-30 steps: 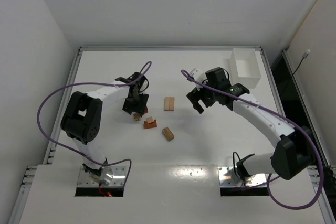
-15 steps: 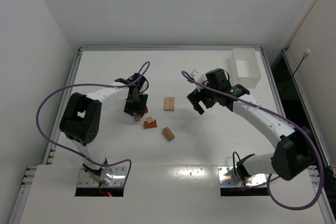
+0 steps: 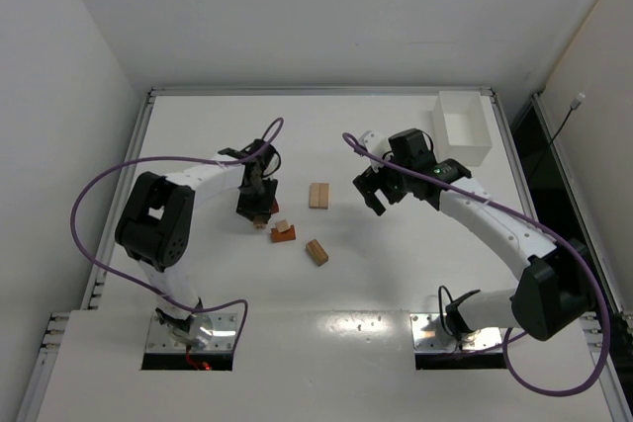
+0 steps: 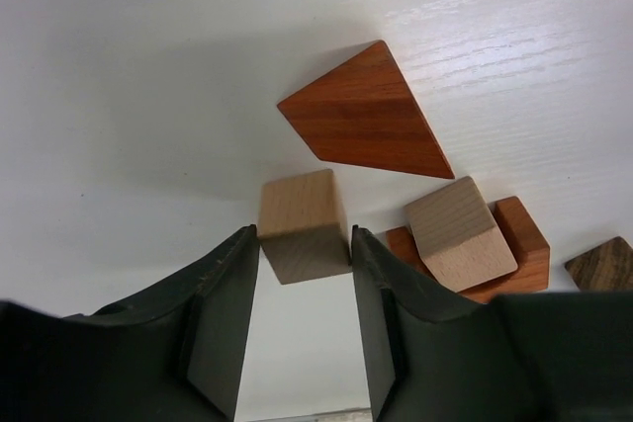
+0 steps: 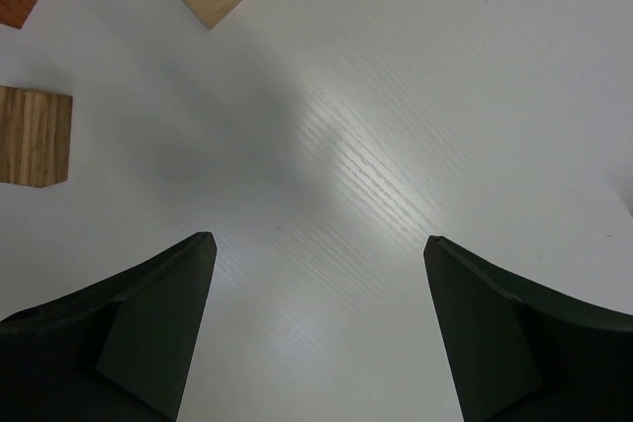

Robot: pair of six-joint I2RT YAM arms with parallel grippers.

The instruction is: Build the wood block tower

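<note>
Left end effector clamped on a pale cube, just beside a small stack.
The stack, a pale block tilted on a reddish base, lies just right of the held cube and slightly nearer the arm bases on the tabletop. The right end effector hangs wide open and empty, farther off, so the left arm is nearer.

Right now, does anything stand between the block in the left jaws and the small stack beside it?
Nothing visible does. Only bare table separates the pale block from the cube-on-orange stack; the reddish wedge lies off that line.
</note>
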